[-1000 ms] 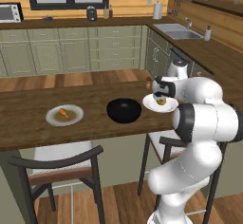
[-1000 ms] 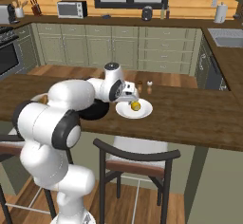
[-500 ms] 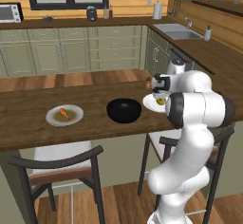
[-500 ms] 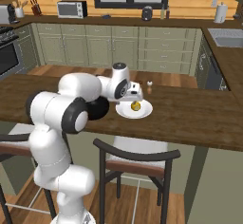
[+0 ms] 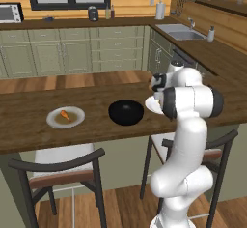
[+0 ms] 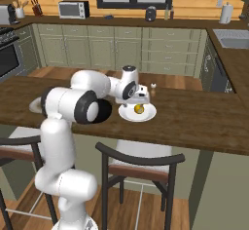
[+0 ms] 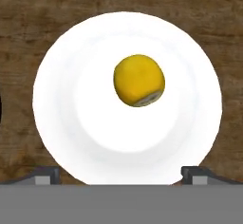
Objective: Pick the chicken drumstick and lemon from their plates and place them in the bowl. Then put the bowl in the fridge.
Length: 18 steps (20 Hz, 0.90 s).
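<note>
The lemon (image 7: 139,80) sits on the white plate (image 7: 61,99), a little above and right of the plate's middle in the hand view, its stem end turned toward the lower right. The gripper (image 7: 118,174) hangs over this plate with its jaws spread wide: the two dark fingertips (image 7: 45,174) show at the bottom left and bottom right of that frame, on either side of the plate's near rim, and the lemon lies above the gap between them, untouched and apart from both.

In the right base view the lemon (image 6: 138,108) appears near the centre of the frame on the white plate (image 6: 148,115), just below the gripper (image 6: 141,97) on the wooden counter (image 6: 194,117).

In the left base view the black bowl (image 5: 126,112) rests on the counter near the middle of the frame, just left of the white plate (image 5: 150,106), whose edge peeks out from behind the arm. Farther left lies the grey-rimmed plate (image 5: 52,122) with the chicken drumstick (image 5: 64,115) on it, well apart from the bowl.
</note>
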Tool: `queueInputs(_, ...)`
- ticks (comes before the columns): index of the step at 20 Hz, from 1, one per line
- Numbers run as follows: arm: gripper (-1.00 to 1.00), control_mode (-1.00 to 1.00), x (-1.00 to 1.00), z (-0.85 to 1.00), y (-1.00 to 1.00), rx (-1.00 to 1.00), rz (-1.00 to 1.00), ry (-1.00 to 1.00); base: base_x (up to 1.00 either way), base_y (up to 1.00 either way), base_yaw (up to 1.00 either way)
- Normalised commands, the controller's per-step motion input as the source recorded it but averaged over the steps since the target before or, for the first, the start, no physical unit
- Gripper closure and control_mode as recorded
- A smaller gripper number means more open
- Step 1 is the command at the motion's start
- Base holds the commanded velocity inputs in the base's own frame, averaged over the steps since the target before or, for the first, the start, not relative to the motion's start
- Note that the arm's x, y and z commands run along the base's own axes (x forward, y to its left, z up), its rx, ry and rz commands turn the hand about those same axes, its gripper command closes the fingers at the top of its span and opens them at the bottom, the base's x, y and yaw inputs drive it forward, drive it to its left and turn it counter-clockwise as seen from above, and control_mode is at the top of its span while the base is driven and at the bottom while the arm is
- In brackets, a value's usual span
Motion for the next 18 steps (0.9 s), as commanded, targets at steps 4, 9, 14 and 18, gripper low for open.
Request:
queueInputs(4,-1.0,-1.0,0.48,-0.21,-0.14,0.0,0.0,0.03,0.0,0.0,0.0)
queueInputs(9,-1.0,-1.0,0.35,-0.25,-0.02,0.0,0.0,0.01,0.0,0.0,0.0)
queueInputs(14,-1.0,-1.0,0.33,-0.28,0.0,0.0,0.0,0.04,0.0,0.0,0.0)
queueInputs(18,-1.0,-1.0,0.28,-0.28,0.0,0.0,0.0,0.06,0.0,0.0,0.0)
